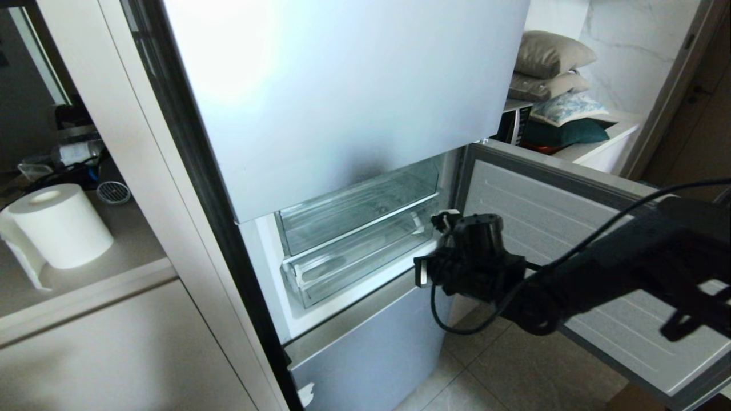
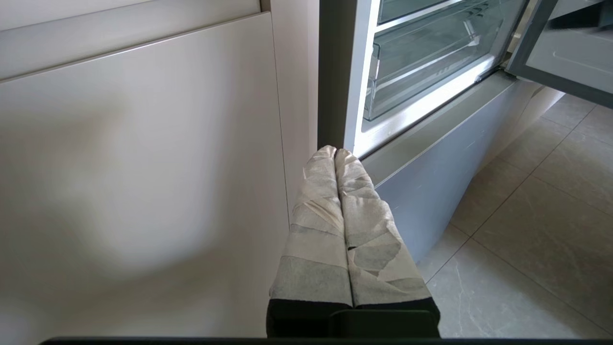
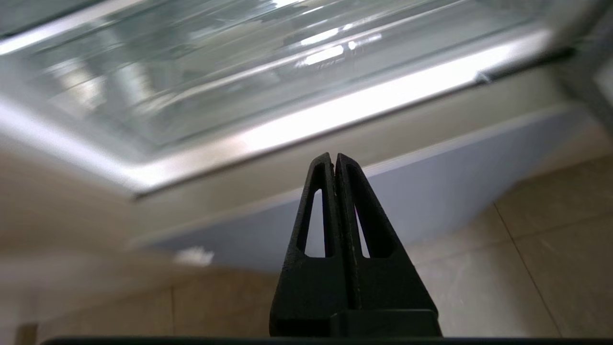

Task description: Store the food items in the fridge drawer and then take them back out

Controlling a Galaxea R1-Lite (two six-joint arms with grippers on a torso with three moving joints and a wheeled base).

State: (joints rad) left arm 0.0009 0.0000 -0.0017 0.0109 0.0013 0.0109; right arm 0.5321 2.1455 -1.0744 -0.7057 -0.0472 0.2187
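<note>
- We judge the step in hand to be opening the fridge drawer (image 1: 360, 260), the shallower clear one with the pale strip along its front. It sits shut in the open middle compartment, under the taller clear drawer (image 1: 357, 208).
- The food items are nowhere in these views, so we cannot say where they wait.
- To do this well, we bring the right pincer (image 3: 335, 160) up to the drawer's front lip, hook or pinch that lip near its middle, and pull straight out along the runners. A pull from one corner would likely skew the drawer and jam it.
- We also mind the open fridge door (image 1: 571, 251), which stands just beside the right arm and leaves little room to swing.
- The right arm reaches in from the right, forearm roughly level, with its wrist in front of the compartment's right edge. In the head view the fingers are in sight at the left end of the wrist, but how near they are to the drawer is hard to judge.
- The right pincer is pressed together with nothing between its fingers, pointing towards the ledge below the drawer.
- The left pincer (image 2: 335, 153), its fingers wrapped in pale tape, is also pressed together and empty. It hangs parked low beside the cabinet front (image 2: 143, 167), well apart from the drawer.
</note>
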